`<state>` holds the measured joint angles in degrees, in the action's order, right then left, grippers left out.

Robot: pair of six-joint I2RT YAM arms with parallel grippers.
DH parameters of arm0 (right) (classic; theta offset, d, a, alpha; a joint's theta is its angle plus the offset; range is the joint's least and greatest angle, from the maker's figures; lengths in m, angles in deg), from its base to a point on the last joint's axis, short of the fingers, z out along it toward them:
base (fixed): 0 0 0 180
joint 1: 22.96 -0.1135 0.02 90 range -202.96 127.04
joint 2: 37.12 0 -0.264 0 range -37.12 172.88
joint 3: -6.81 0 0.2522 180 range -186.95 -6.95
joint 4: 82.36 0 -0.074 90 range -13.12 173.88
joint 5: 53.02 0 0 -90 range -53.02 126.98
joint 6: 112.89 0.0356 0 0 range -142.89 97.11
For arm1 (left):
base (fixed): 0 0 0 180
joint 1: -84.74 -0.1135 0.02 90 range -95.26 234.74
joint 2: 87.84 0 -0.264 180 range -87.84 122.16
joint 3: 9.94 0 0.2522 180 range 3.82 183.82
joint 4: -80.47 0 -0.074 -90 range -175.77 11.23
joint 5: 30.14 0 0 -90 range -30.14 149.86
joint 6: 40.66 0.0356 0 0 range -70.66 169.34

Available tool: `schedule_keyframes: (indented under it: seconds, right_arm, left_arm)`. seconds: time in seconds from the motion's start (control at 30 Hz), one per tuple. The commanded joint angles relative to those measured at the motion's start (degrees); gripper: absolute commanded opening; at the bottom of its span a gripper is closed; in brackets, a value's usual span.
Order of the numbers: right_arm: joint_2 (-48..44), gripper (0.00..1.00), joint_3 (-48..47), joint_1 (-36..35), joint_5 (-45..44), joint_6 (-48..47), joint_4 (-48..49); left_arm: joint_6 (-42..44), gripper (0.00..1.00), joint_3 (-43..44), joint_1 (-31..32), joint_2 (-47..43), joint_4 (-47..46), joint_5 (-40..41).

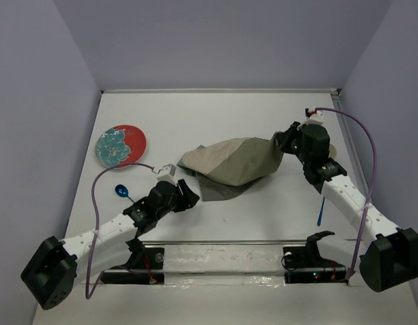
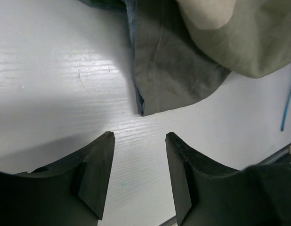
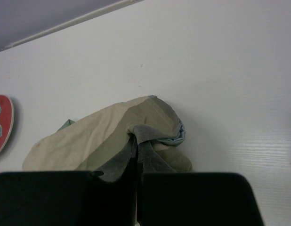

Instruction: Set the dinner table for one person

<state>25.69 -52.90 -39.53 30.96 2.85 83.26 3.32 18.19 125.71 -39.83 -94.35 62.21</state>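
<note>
The dinner table (image 1: 216, 115) is a white tabletop. An olive-green cloth placemat (image 1: 233, 166) lies crumpled at its middle. My right gripper (image 1: 282, 142) is shut on the placemat's right end, and the cloth (image 3: 89, 136) bunches up between the closed fingers (image 3: 137, 157). My left gripper (image 1: 191, 196) hovers low at the placemat's near-left corner (image 2: 150, 94). Its jaws (image 2: 138, 137) are open, with only bare table (image 2: 56, 70) between them and the corner just beyond the fingertips.
A red plate with a teal flower (image 1: 120, 145) sits at the left, its edge also in the right wrist view (image 3: 2, 122). A blue spoon (image 1: 121, 191) lies beside the left arm. A thin blue utensil (image 1: 320, 211) lies by the right arm. Lavender walls border the table.
</note>
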Motion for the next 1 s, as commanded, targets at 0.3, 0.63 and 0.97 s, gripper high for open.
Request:
schedule_keyframes:
  seconds: [0.3,0.63,0.97]
  right_arm:
    - [-0.93,0.0,1.3,-0.03,-0.13,0.19,3.17]
    - [-0.23,0.0,1.48,-0.03,1.18,0.98,3.7]
    - [-0.58,0.0,1.57,-0.03,2.33,1.25,4.49]
  left_arm:
    - [-4.96,0.57,5.49,11.32,18.87,-6.98,17.77]
    - [-1.97,0.53,9.79,13.25,26.77,-7.15,22.08]
    - [-0.48,0.35,12.44,16.16,32.5,-5.57,23.14]
